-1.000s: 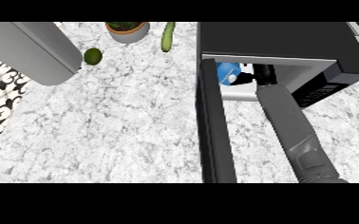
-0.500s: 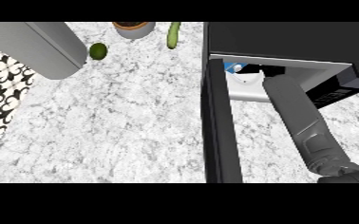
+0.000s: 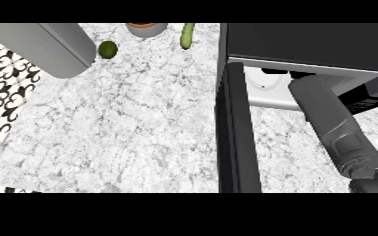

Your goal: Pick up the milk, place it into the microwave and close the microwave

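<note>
Right forearm (image 3: 328, 120) reaching into the open microwave (image 3: 295, 45)
Right hand and milk are hidden inside, so you cannot tell its grasp; set the milk upright and deep, then clear the door (image 3: 236, 130) before swinging it.

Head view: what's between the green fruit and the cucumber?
A pot, set slightly farther back than the line from the green fruit to the cucumber. The counter straight between them is bare. The head view shows it.
</note>
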Robot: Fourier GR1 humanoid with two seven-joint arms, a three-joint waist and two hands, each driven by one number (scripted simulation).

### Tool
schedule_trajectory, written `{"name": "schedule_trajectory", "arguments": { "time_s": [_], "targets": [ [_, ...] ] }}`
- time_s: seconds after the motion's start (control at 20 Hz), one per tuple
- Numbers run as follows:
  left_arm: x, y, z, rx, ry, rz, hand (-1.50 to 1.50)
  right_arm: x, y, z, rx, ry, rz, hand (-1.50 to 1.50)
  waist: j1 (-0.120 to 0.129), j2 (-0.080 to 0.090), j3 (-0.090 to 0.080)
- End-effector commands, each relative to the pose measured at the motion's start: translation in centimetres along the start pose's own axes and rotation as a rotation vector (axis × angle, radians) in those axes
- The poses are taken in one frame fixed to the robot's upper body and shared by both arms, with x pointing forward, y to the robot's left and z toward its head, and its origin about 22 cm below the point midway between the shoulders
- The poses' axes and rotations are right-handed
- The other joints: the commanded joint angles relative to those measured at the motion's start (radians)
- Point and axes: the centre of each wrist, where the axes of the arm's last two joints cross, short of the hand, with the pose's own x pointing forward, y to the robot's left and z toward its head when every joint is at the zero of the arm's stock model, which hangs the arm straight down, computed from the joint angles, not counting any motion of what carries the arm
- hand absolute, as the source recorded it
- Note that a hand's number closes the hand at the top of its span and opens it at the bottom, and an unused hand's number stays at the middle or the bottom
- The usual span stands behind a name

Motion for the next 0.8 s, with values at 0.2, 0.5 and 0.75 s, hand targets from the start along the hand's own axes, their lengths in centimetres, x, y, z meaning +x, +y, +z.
{"name": "schedule_trajectory", "arguments": {
  "time_s": [0.2,0.5,0.75],
  "targets": [
    [0.2,0.5,-1.2,-0.012,0.003,-0.071,-1.5,-1.3,-1.2,-0.2,-0.038,0.027,0.123,-1.5,0.002,0.001,0.003],
    [-1.0,0.6,-1.7,-0.055,0.023,-0.046,-1.5,0.1,-0.9,-1.2,0.03,-0.041,0.043,-1.5,0.011,0.004,0.002],
    [-1.5,-0.8,-2.1,-0.116,0.028,-0.025,-1.5,1.3,0.5,-0.8,0.077,-0.078,-0.039,-1.5,0.01,0.002,0.002]
  ]
}}
